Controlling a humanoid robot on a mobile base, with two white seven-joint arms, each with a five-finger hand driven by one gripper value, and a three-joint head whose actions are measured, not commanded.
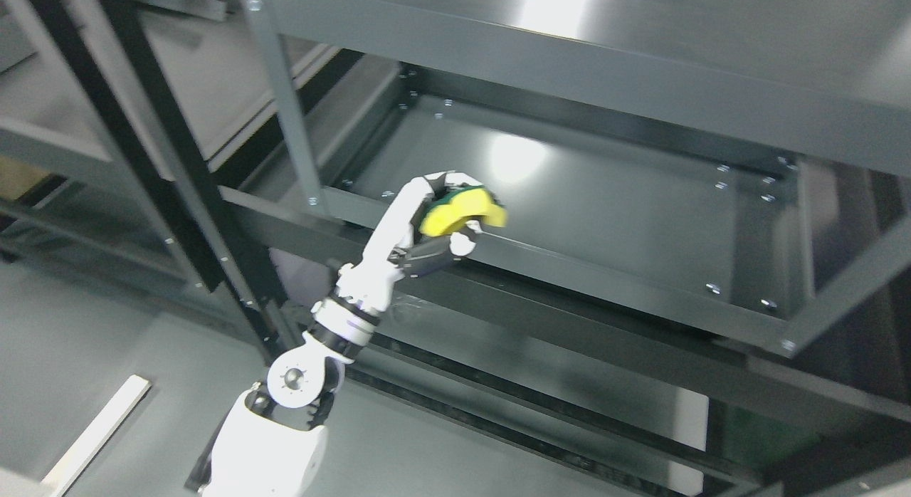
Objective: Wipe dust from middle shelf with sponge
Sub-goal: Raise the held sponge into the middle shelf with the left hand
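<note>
The left robot hand (445,216) is closed around a sponge (461,211). Its white fingers (455,180) curl over the top of the sponge, and the thumb (464,245) presses from below, so the sponge is grasped firmly between them. The sponge is yellow, with a thin green layer on the upper side, just under the fingers. It is a little bent by the grip.

The hand with the sponge is at the front edge of the middle shelf (605,212), near its left front corner. The sponge seems to touch the raised front rim (612,283) of this shelf or to be just above it; I cannot tell which one. The bigger part of the sponge lies over the rim, not deep inside the shelf.

The left arm (299,383) comes up from the lower left of the picture. It is white, with black joints at the wrist and a round grey joint lower down.

The middle shelf is a dark grey metal tray with small bolts in the corners, and a bright spot of light is reflected on its surface behind the hand. A grey upright post (288,105) stands just left of the hand. Above there is an upper shelf (605,63), and below the hand there is a lower shelf (569,383). On the grey floor (71,354) at the lower left lies a pale flat strip (96,433).
</note>
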